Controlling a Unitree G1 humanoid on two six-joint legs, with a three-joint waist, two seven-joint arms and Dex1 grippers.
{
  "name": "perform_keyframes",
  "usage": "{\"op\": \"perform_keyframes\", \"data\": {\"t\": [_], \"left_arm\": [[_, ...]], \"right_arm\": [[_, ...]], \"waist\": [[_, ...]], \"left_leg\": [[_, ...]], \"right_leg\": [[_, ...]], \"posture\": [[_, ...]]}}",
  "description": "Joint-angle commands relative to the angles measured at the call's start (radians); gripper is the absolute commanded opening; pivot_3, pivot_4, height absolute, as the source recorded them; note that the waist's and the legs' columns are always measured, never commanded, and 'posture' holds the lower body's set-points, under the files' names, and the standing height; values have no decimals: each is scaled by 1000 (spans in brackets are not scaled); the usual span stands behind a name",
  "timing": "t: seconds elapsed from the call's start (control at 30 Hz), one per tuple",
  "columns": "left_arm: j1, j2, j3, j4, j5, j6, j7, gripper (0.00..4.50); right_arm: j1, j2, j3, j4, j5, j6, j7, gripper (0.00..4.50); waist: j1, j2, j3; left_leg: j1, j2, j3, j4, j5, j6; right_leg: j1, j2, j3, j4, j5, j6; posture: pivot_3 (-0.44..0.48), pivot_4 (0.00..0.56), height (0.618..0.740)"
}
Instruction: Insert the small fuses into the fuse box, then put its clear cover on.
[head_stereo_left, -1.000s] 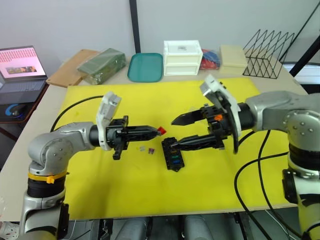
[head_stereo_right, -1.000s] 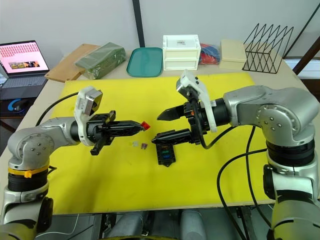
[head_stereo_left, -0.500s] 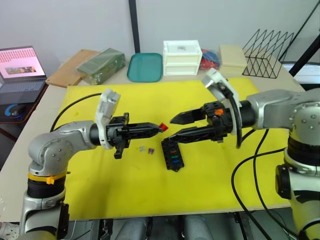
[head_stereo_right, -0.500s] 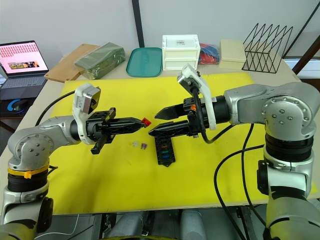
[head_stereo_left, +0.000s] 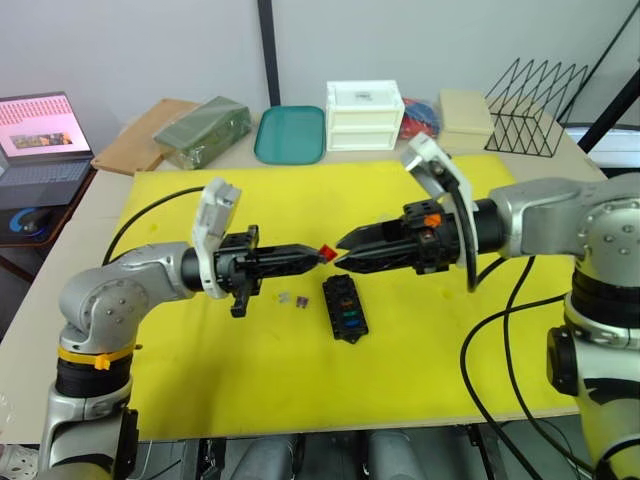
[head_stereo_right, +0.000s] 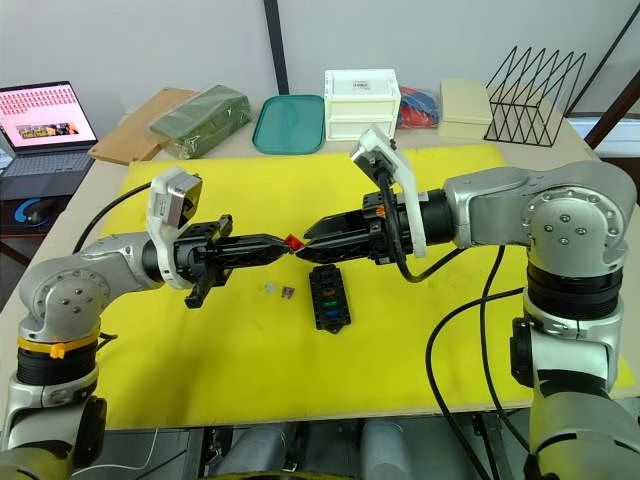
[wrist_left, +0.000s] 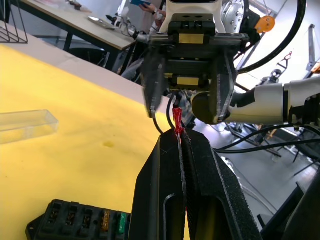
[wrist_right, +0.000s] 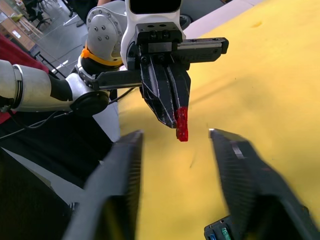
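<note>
right gripper (head_stereo_right: 312, 231) now nearer red fuse (head_stereo_right: 293, 241)

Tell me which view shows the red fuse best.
The right wrist view: the red fuse hangs large and unobstructed from the left gripper's shut tips. The left wrist view shows just its end past the fingers. In the eye views it is a tiny red speck facing the open right gripper.

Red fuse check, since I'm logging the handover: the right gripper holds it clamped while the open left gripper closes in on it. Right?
Arms swapped. The right wrist view shows the left gripper shut on the red fuse, with the right gripper open around it.
</note>
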Motion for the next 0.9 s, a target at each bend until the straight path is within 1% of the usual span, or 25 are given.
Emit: {"op": "perform_keyframes", "data": {"t": [0.03, 0.3, 0.4, 0.47, 0.9], "left_arm": [[-2, -1, 2, -7, -29, -18, 0, 0], [-5, -3, -3, 3, -34, -29, 4, 0], [-5, -4, -5, 5, -32, -33, 5, 0], [-4, -4, -7, 5, -31, -35, 5, 0], [0, -2, -13, 7, -27, -46, 4, 0]], "right_arm": [[-26, 6, -9, -13, 28, -8, -9, 1695], [-23, 13, -1, -10, 31, -16, -25, 1695], [-22, 17, 2, -11, 32, -19, -27, 1217], [-22, 19, 5, -12, 31, -20, -29, 569], [-25, 22, 12, -9, 30, -30, -31, 569]], "waist": [[0, 0, 0], [0, 0, 0], [0, 0, 0], [0, 0, 0], [0, 0, 0]], "left_leg": [[0, 0, 0, 0, 0, 0], [0, 0, 0, 0, 0, 0], [0, 0, 0, 0, 0, 0], [0, 0, 0, 0, 0, 0], [0, 0, 0, 0, 0, 0]], "right_leg": [[0, 0, 0, 0, 0, 0], [0, 0, 0, 0, 0, 0], [0, 0, 0, 0, 0, 0], [0, 0, 0, 0, 0, 0], [0, 0, 0, 0, 0, 0]], "posture": [[0, 150, 740], [0, 150, 740], [0, 150, 740], [0, 150, 740], [0, 150, 740]]}}
